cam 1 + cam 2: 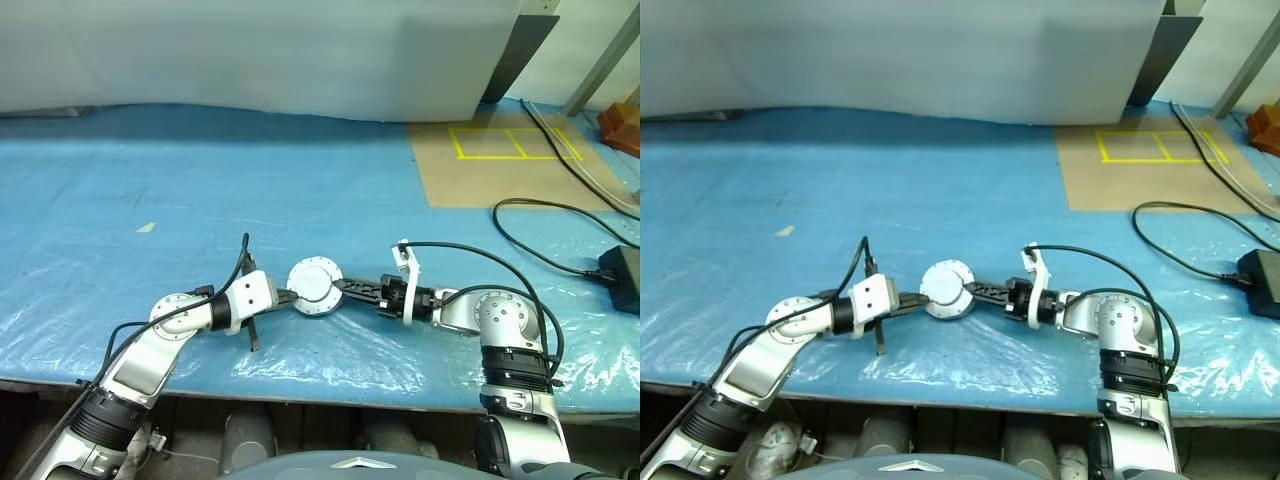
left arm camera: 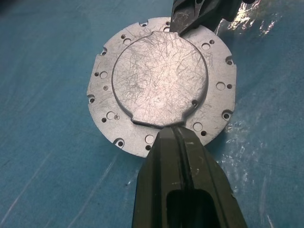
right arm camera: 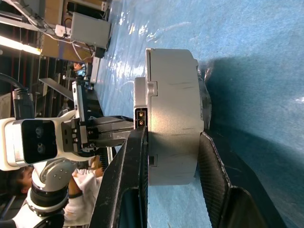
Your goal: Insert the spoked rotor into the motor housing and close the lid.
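Observation:
The motor housing (image 1: 317, 287), a squat silver puck, is at the middle of the blue-covered table near its front edge. The lid (image 2: 161, 80) lies on top of it, pale smooth face and raised centre circle up. My left gripper (image 1: 285, 296) is shut, and its tips (image 2: 173, 135) touch the lid's rim from the left. My right gripper (image 1: 340, 285) comes in from the right and spans the housing (image 3: 175, 114) across its thickness. One finger (image 3: 135, 152) is on the lid face and the other (image 3: 211, 166) is against the underside. The spoked rotor is hidden.
A brown board (image 1: 510, 160) with yellow tape squares lies at the back right. A black cable (image 1: 540, 250) loops to a black power brick (image 1: 622, 272) at the right edge. The table's front edge (image 1: 320, 385) runs just below both arms.

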{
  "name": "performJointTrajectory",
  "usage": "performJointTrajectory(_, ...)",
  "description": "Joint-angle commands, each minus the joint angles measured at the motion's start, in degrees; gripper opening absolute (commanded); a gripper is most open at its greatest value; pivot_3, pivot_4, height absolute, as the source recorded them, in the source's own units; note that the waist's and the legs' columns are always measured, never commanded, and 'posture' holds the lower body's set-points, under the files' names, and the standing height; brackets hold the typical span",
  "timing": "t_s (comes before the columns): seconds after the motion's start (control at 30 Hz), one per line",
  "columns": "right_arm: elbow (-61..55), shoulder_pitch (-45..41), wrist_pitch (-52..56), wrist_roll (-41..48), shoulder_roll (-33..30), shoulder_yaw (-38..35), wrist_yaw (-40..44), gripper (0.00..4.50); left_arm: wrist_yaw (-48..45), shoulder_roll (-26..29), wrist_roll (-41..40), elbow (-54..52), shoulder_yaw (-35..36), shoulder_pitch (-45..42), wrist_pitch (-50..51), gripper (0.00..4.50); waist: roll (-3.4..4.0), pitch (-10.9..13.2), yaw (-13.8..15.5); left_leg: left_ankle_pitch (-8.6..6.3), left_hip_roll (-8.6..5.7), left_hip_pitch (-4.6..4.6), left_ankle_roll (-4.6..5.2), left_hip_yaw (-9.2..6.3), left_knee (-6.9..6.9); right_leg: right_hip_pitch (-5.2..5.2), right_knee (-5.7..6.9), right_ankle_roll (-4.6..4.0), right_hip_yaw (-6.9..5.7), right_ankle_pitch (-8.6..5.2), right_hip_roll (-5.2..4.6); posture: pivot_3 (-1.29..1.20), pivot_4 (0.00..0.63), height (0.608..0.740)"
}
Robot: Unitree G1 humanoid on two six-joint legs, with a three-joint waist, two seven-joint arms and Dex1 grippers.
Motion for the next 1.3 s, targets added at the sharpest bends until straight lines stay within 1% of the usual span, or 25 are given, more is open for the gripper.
performJointTrajectory(0.03,-1.81,0.18,0.75,0.75,0.75,2.73,-0.12,1.08,-0.19,-0.19,0.74,0.94,-1.28,-0.05,0.54,0.00,0.00,0.00,0.00,0.00,0.00,0.00,0.00,0.00,0.00,0.00,0.00,0.13,-0.01,0.08,0.00,0.00,0.150,0.740)
performJointTrajectory(0.13,-1.19,-0.38,0.25,0.33,1.26,2.66,-0.63,1.08,0.13,-0.41,0.21,0.90,-0.47,-0.03,0.56,0.00,0.00,0.00,-0.03,0.00,-0.01,0.00,0.00,0.00,0.00,0.00,0.00,0.15,-0.02,0.09,0.00,0.00,0.150,0.740)
performJointTrajectory(0.2,-0.53,-0.66,-0.28,0.01,1.41,2.49,-0.80,1.08,1.41,-1.83,-2.03,0.54,1.73,-0.76,1.45,0.00,0.01,0.00,-0.05,0.00,0.00,0.00,0.00,0.00,0.00,-0.01,0.00,0.15,-0.01,0.09,0.01,0.00,0.150,0.740)
performJointTrajectory(0.3,0.47,-1.07,-0.52,-0.46,1.80,1.96,-1.87,1.08,3.23,-4.96,-11.31,-4.33,7.64,-4.00,9.97,0.00,0.02,0.06,-0.08,0.00,-0.01,-0.07,0.00,0.01,0.01,-0.07,0.02,0.01,0.00,0.01,-0.01,0.00,0.150,0.740)
performJointTrajectory(0.4,2.14,-1.70,-0.18,-0.37,2.17,1.48,-2.32,1.08,3.63,-5.43,-17.36,-7.47,12.50,-7.49,15.64,0.00,0.02,0.34,-0.08,0.04,0.01,-0.26,-0.06,0.00,0.04,-0.33,0.14,-0.12,0.01,0.02,0.05,0.00,0.150,0.740)
performJointTrajectory(0.53,4.51,-2.70,-0.52,-0.30,2.96,0.15,-3.23,1.08,3.15,-3.75,-23.97,-8.50,18.15,-10.19,20.98,0.00,0.00,0.35,-0.16,0.10,0.03,-0.38,-0.13,-0.06,0.04,-0.38,0.12,0.06,-0.04,0.16,0.12,0.00,0.150,0.740)
performJointTrajectory(0.63,6.22,-4.19,0.88,0.95,3.92,-1.67,-3.54,1.08,2.77,-1.91,-25.86,-7.24,20.91,-10.32,22.45,0.00,0.03,0.34,-1.08,0.04,-0.03,-0.28,-0.22,0.00,-0.07,-0.34,-0.02,0.08,-0.06,0.17,0.21,0.00,0.150,0.740)
performJointTrajectory(0.77,6.82,-5.62,2.28,2.70,5.47,-3.32,-3.73,1.08,3.23,-0.18,-30.24,-6.15,24.75,-9.86,26.92,0.00,-0.02,0.37,-1.13,0.04,0.08,-0.40,-0.24,-0.10,-0.14,-0.44,-0.01,0.05,-0.09,0.15,0.27,0.00,0.150,0.740)
performJointTrajectory(0.9,7.84,-9.06,4.51,7.27,8.69,-9.80,-4.91,1.08,2.95,2.02,-33.73,-5.51,25.80,-7.84,33.50,0.00,0.00,0.40,-1.07,0.03,0.05,-0.36,-0.25,-0.09,-0.06,-0.42,0.06,0.06,-0.10,0.16,0.22,0.00,0.150,0.740)
performJointTrajectory(0.97,8.92,-11.97,5.75,10.13,10.22,-14.15,-6.02,1.08,1.65,2.53,-34.88,-6.22,25.87,-5.74,33.95,0.00,0.02,0.51,-1.05,0.03,0.05,-0.37,-0.24,-0.08,-0.06,-0.44,0.07,0.06,-0.10,0.16,0.21,0.00,0.150,0.740)
performJointTrajectory(1.07,7.87,-15.86,7.61,13.35,11.79,-16.98,-7.14,1.08,0.72,1.32,-41.93,-6.74,29.40,-3.26,37.51,0.55,0.03,0.59,-0.91,0.04,0.05,-0.51,-0.24,-0.08,-0.06,-0.56,0.05,0.05,-0.10,0.16,0.22,0.00,0.150,0.740)
performJointTrajectory(1.13,7.49,-17.93,8.42,14.98,12.76,-18.20,-8.32,1.08,0.75,1.34,-45.16,-5.44,31.14,-2.25,39.83,1.19,0.03,0.59,-0.32,0.04,0.07,-0.54,-0.24,-0.09,-0.07,-0.58,0.04,0.05,-0.12,0.15,0.25,0.00,0.150,0.740)
performJointTrajectory(1.23,7.52,-20.75,9.35,17.06,14.17,-19.17,-10.21,1.08,2.48,0.26,-49.64,-0.33,35.95,-1.71,41.92,2.29,0.03,0.59,0.13,0.04,0.09,-0.54,-0.25,-0.09,-0.12,-0.58,0.03,0.05,-0.16,0.15,0.28,0.00,0.150,0.740)
performJointTrajectory(1.3,7.98,-21.97,9.73,17.94,14.54,-19.48,-11.21,1.08,3.64,-0.86,-52.92,0.92,38.25,-2.00,43.23,2.99,0.02,0.59,0.32,0.04,0.08,-0.55,-0.25,-0.09,-0.11,-0.58,0.01,0.05,-0.19,0.15,0.27,0.00,0.150,0.740)
